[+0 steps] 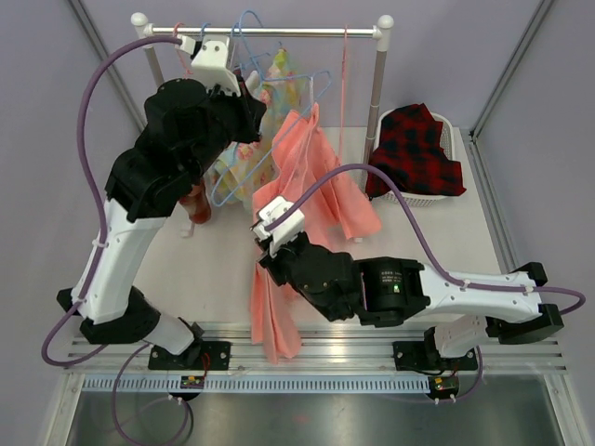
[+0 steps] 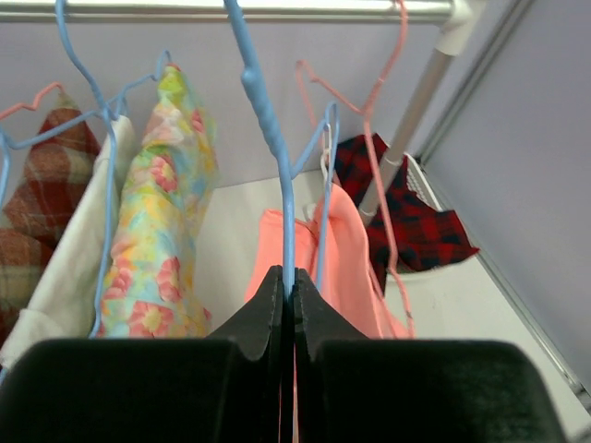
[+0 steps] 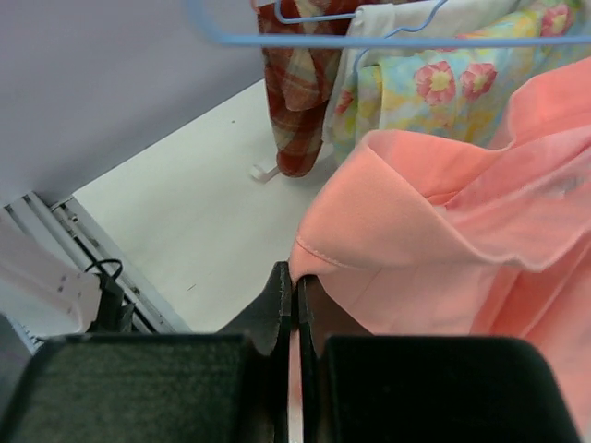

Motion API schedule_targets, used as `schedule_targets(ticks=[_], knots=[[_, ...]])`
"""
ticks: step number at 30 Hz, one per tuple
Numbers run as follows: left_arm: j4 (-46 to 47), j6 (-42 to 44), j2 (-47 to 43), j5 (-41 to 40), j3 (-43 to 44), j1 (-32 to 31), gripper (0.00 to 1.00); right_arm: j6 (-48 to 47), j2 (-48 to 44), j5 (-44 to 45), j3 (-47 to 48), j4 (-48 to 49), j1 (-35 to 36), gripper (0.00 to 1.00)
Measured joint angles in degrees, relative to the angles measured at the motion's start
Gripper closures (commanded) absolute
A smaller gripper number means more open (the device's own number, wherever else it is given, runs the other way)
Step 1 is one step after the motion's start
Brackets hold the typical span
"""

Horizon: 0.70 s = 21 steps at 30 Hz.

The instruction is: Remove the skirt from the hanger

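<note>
The salmon-pink skirt [image 1: 316, 177] hangs from a blue hanger [image 2: 268, 120] below the rack rail, and its lower part trails down over the table's front edge. My left gripper [image 1: 253, 104] is up by the rail. In the left wrist view it [image 2: 288, 277] is shut on the blue hanger's wire, with the skirt [image 2: 346, 258] just beyond. My right gripper [image 1: 263, 243] is low on the skirt's left side. In the right wrist view it [image 3: 295, 275] is shut on a folded edge of the skirt [image 3: 443, 240].
The rack rail [image 1: 270, 31] also carries a floral garment [image 1: 244, 163], a red plaid garment [image 1: 197, 206] and an empty pink hanger [image 1: 344, 84]. A white basket [image 1: 448, 125] holding red-black plaid cloth [image 1: 414, 153] stands at the right of the rack.
</note>
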Motion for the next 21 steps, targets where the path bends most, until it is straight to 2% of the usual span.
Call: schedule_targets(ticks=[7, 10, 16, 21], knots=[[-5.95, -1.64, -13.03, -0.70, -11.17, -3.34, 1.00, -2.05, 0.00, -3.85, -0.02, 1.51, -9.94, 1.00], [-9.49, -2.29, -17.14, -0.76, -12.92, -3.76, 1.00, -3.63, 0.37, -5.53, 1.07, 1.44, -14.12, 1.00], [-17.46, -3.30, -20.90, -0.13, -12.83, -4.09, 1.00, -5.07, 1.40, -8.72, 4.09, 1.75, -19.74, 1.00], [-22.43, -3.06, -21.49, 4.59, -14.49, -4.24, 1.00, -4.98, 2.58, -10.88, 4.15, 1.62, -21.99, 1.00]])
